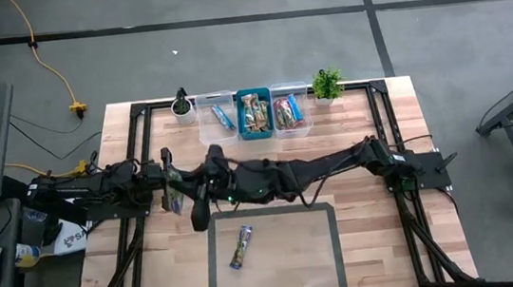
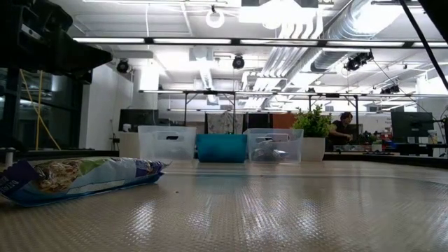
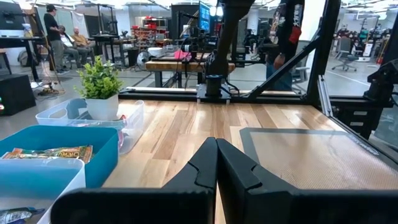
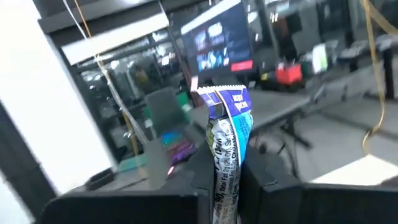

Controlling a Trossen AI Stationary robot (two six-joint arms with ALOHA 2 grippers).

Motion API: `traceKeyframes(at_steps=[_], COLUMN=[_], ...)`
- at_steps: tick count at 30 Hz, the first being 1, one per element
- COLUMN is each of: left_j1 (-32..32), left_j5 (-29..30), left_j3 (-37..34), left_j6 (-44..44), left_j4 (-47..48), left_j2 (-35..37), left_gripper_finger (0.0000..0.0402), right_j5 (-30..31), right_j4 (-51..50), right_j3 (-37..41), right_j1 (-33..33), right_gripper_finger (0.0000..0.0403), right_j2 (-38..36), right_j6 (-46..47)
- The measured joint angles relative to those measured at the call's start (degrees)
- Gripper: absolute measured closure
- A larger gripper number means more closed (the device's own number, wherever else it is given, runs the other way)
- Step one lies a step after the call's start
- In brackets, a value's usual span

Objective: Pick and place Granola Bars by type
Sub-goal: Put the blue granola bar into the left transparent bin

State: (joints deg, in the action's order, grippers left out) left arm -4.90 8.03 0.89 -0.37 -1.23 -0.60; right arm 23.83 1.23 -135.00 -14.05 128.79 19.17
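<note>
Right gripper [image 4: 227, 186] is clamped on a blue-wrapped granola bar [image 4: 227, 140], held aloft over the table's left half. Risk: grip sits near the bar's middle, but the slick wrapper may slip out during transfer to the bins [image 1: 254, 115].

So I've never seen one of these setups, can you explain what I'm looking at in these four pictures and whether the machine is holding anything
It is a robot with two dark arms at a wooden table. One picture looks down from above, one looks level across the table top, and the other two come from cameras on the arms' wrists.

At the table's far edge stand three bins with wrapped granola bars in them, and two small potted plants. One more bar lies on the grey mat at the near edge.

The right end effector is shut on a blue-wrapped bar, raised off the table, as its wrist picture shows. The left end effector is shut and empty.
</note>
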Motion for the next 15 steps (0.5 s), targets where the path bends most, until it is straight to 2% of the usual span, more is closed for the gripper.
traceKeyframes(at_steps=[5,15], left_j1=[0.00,0.01], left_j5=[0.00,-0.02], left_j3=[0.01,0.00], left_j6=[0.00,-0.01], left_j4=[0.00,0.00], left_j2=[0.00,0.00], left_gripper_finger=[0.0401,0.0401], right_j5=[-0.05,0.05], right_j4=[5.66,7.56], right_j3=[0.00,0.01], right_j1=[2.40,10.32], right_gripper_finger=[0.0381,0.0380], right_j2=[-0.02,-0.02], right_j6=[-5.10,-1.21])
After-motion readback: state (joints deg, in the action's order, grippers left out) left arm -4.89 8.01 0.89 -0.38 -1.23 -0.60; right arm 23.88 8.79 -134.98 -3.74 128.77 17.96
